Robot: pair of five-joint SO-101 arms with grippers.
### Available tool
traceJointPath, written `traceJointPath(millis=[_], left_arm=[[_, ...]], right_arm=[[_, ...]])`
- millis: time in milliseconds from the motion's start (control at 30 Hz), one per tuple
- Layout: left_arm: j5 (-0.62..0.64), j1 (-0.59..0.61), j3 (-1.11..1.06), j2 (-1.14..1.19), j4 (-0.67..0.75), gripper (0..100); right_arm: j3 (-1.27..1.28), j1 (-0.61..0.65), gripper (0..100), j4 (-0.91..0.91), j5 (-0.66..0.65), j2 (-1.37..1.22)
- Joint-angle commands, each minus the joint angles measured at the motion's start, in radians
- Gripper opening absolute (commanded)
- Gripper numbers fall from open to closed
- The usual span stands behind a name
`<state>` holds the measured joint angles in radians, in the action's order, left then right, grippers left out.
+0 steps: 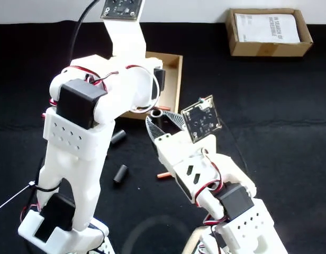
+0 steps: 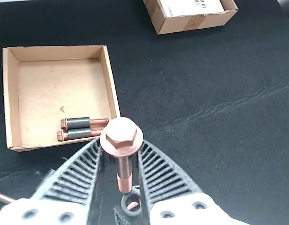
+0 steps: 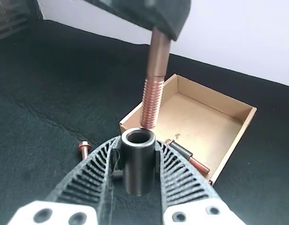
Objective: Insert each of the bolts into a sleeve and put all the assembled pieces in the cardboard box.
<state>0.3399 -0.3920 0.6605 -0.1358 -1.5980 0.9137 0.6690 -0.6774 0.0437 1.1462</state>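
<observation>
Left gripper (image 2: 121,144) is clamped on a copper bolt (image 2: 122,164), whose threaded tip hangs just above the black sleeve (image 3: 137,171) that our right gripper (image 3: 137,144) grips upright. We count two assembled pieces (image 2: 81,129) in the cardboard box (image 2: 55,79). This pair is unmated, and we judge two loose sleeves (image 1: 120,173) and two loose bolts (image 1: 164,175) remain on the black cloth (image 2: 219,117). A white wall (image 3: 252,37) stands behind.

I have the white plastic left arm (image 1: 78,137) raised tall and folded forward. Its black ribbed left gripper (image 2: 121,152) points down, clamped on a copper hex-head bolt (image 2: 121,137). The matching right arm (image 1: 216,180) leans in low, and its right gripper (image 3: 136,154) pinches a dark metal sleeve (image 3: 137,166) upright, just beneath.
</observation>
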Motion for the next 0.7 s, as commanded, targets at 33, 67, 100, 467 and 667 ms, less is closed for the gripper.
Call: traceJointPath(millis=[33, 67, 100, 467, 667], left_arm=[[0.006, -0.019, 0.002, -0.065, 0.021, 1], [0.006, -0.019, 0.002, -0.071, 0.021, 1], [0.006, -0.019, 0.002, -0.076, 0.021, 1], [0.006, -0.015, 0.001, -0.104, 0.015, 1], [0.008, -0.018, 0.001, -0.101, 0.014, 1]], right_arm=[[-0.045, 0.004, 0.6, 0.022, -0.002, -0.005], [-0.045, 0.004, 0.6, 0.022, -0.002, -0.005], [-0.045, 0.002, 0.6, 0.022, -0.002, -0.007], [-0.076, -0.039, 0.6, 0.024, 0.002, -0.101], [-0.116, -0.039, 0.6, 0.022, 0.000, -0.104]])
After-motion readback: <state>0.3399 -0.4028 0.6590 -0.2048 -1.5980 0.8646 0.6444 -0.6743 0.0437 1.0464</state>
